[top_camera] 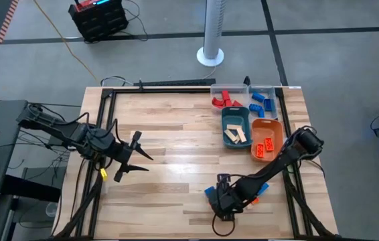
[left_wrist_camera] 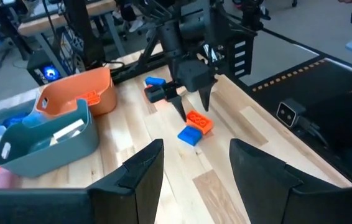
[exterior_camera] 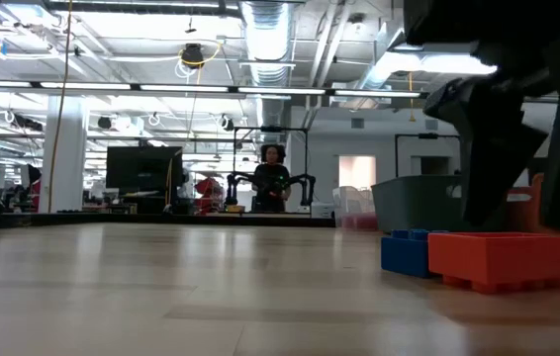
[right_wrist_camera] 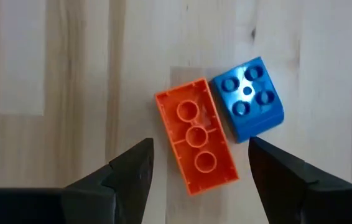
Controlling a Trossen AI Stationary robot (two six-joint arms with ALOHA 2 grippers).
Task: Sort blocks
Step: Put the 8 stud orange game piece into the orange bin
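An orange block lies on the table with its hollow underside up. A blue block lies against it, studs up. My right gripper points steeply down over them near the table's front edge. It is open, one finger on either side of the orange block and above it. The high view shows this gripper covering the orange block, with the blue block beside it. Both blocks rest flat on the wood in the low view, orange and blue. My left gripper hangs open over the table's left part, holding nothing.
At the right stand a teal tray with tan blocks and an orange tray with orange blocks. Behind them, clear trays hold red blocks and blue blocks. One more blue block lies beyond the right arm.
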